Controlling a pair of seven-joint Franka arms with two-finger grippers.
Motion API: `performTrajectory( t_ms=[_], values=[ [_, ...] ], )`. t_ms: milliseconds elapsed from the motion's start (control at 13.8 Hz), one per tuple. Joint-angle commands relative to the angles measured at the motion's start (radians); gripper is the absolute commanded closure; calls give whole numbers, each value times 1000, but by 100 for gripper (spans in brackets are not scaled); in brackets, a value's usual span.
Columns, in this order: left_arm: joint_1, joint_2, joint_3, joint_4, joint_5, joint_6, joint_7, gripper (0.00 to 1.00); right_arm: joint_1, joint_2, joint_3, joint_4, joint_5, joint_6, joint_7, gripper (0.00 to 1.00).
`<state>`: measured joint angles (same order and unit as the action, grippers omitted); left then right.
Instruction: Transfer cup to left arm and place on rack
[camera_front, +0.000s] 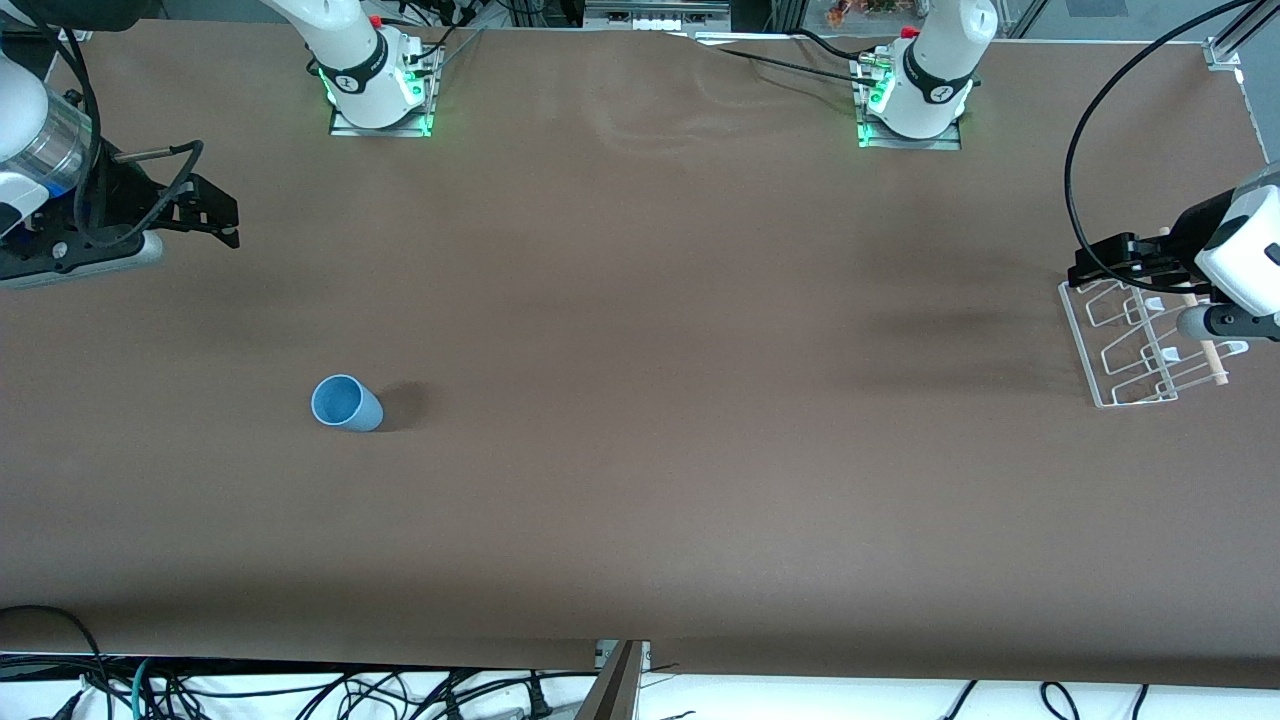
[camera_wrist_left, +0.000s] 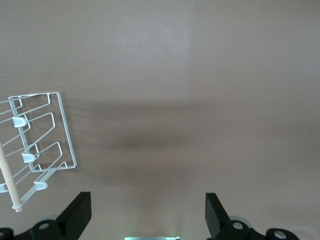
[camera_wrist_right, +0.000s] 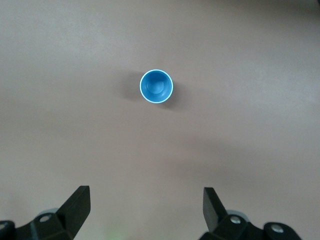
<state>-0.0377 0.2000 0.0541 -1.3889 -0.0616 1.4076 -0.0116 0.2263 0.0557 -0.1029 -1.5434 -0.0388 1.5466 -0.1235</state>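
The light-blue cup (camera_front: 347, 403) stands upright, mouth up, on the brown table toward the right arm's end. It also shows in the right wrist view (camera_wrist_right: 156, 86), well clear of the fingers. My right gripper (camera_front: 222, 212) is open and empty, up in the air at the right arm's end of the table; its open jaws show in its wrist view (camera_wrist_right: 146, 196). The white wire rack (camera_front: 1140, 340) with its wooden dowel lies at the left arm's end and shows in the left wrist view (camera_wrist_left: 42, 140). My left gripper (camera_front: 1085, 268) hangs open and empty over the rack's edge (camera_wrist_left: 147, 202).
The two arm bases (camera_front: 380, 100) (camera_front: 910, 110) stand on the table's edge farthest from the front camera. Bare brown table lies between the cup and the rack. Loose cables (camera_front: 300, 695) hang below the table's nearest edge.
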Motion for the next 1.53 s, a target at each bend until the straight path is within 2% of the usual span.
performTrajectory(
  t_ms=[0,799,944,1162,1308,1453],
  values=[
    [-1,12,0,31,11,-18,-4,0,-5,3,11,14,-15,-10,-13,0],
    [1,12,1,31,11,-18,-4,0,-10,1,9,0,-3,-5,-7,0],
    [1,12,1,31,11,-18,-2,0,-12,1,6,-1,37,-3,7,0],
    [1,12,0,31,11,-18,-2,0,-15,3,6,-1,30,1,50,0],
    [1,12,0,31,11,-18,-2,0,-18,51,6,-1,-1,32,50,0],
    [1,12,1,31,11,-18,-4,0,-21,148,5,-1,-10,96,36,0]
  ],
)
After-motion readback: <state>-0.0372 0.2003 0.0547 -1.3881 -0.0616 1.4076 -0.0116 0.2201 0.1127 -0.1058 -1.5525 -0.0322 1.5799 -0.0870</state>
